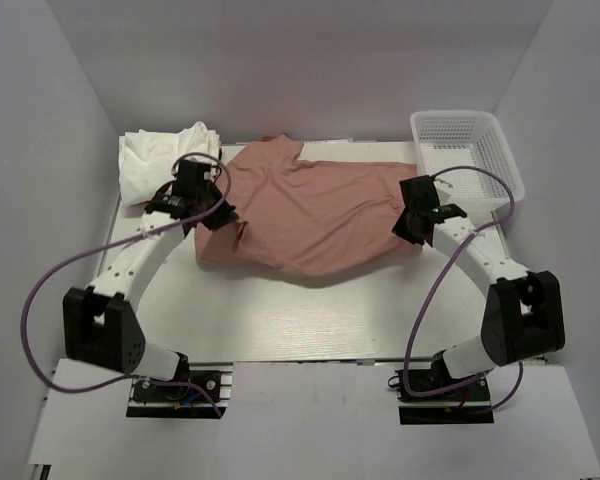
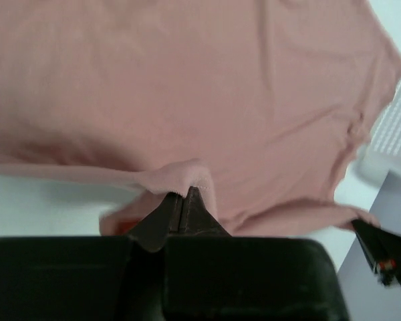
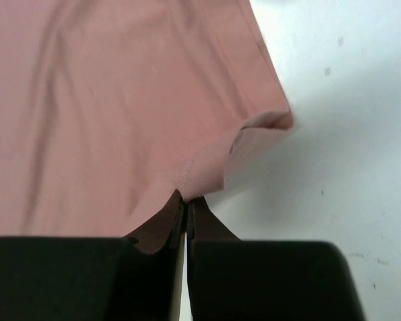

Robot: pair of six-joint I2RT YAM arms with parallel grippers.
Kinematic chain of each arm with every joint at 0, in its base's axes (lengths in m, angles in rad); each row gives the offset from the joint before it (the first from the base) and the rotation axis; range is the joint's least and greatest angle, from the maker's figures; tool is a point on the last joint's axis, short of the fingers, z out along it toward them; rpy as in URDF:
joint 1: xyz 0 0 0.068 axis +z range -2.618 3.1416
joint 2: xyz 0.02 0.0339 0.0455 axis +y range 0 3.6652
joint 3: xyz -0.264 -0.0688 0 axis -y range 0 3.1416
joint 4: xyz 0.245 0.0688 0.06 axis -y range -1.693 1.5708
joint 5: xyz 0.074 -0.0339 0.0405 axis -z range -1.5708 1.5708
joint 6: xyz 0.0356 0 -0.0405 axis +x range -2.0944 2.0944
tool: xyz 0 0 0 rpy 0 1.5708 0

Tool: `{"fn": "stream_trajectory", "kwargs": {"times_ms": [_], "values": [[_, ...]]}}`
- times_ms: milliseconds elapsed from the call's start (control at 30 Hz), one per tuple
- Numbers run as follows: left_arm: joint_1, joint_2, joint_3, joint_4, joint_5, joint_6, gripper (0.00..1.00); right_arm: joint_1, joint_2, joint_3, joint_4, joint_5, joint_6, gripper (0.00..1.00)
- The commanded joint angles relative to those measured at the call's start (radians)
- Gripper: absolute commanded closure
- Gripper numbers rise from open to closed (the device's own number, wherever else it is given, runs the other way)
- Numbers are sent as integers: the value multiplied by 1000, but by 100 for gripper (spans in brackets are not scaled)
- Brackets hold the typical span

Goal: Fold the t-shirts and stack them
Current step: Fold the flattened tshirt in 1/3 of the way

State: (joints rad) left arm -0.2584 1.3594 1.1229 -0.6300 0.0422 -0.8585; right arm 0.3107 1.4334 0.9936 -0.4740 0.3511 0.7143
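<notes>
Two claws, one pink shirt

Both arms reach in from the near edge of the worktop. On one side, the left claw is clenched on a raised fold at the left edge of the pink t-shirt. Across from it, the right claw is pinched tight on the hem at the shirt's right edge. The shirt lies spread between them, mid-worktop. Further back, the white t-shirts sit heaped at the far left, with a white mesh basket far right.
</notes>
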Motion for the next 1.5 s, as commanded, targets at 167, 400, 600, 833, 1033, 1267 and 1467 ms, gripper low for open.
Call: {"fn": "stream_trajectory", "kwargs": {"times_ms": [167, 400, 600, 833, 1033, 1267, 1467], "values": [[79, 378, 391, -75, -157, 30, 100, -93, 185, 284, -57, 66, -44, 100], [102, 668, 705, -157, -134, 65, 50, -113, 378, 485, -97, 20, -121, 94], [90, 632, 671, -129, -116, 141, 0, -102, 332, 435, -54, -67, -191, 33], [81, 370, 285, 56, -77, 156, 0, -61, 190, 241, 99, -208, -243, 10], [90, 391, 195, 119, -77, 177, 0, -32, 304, 237, 124, -210, -262, 10], [102, 578, 270, 113, -42, 177, 0, -36, 520, 403, 158, -238, -250, 10], [102, 601, 261, 113, -62, 168, 0, -42, 660, 592, 209, -241, -222, 10]]}}
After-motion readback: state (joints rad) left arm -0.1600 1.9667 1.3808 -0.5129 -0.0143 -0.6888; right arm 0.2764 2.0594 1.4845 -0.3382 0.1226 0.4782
